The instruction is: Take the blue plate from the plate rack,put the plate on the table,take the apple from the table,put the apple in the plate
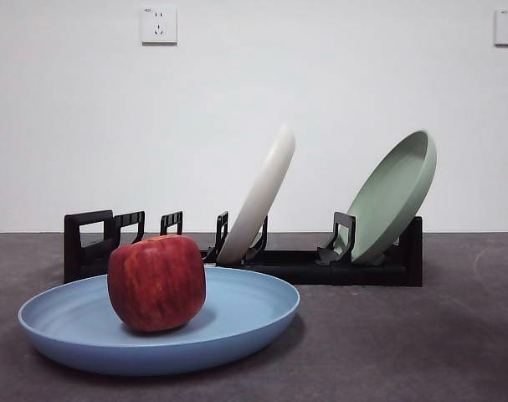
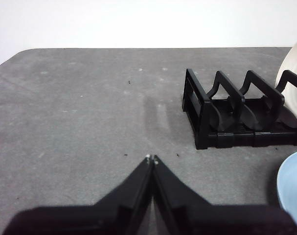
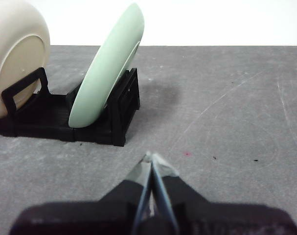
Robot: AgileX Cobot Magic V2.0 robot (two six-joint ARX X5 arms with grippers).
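— Where the table (image 2: 79,107) spreads bare before each arm, how do the jaws stand?
— Both pairs closed, empty. Apple (image 1: 156,282) sits in the blue plate (image 1: 245,314), before the plate rack (image 1: 320,266), apart from them.

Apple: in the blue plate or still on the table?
In the plate. The apple sits upright inside the blue plate, which lies flat on the table in front of the rack.

Red apple (image 1: 156,282) with faint yellowish streaks; matte light-blue plate (image 1: 237,322); black plate rack (image 1: 320,266) holding a cream-white plate (image 1: 260,197) and a pale green plate (image 1: 393,194) — dark grey, mottled counter (image 1: 404,343).
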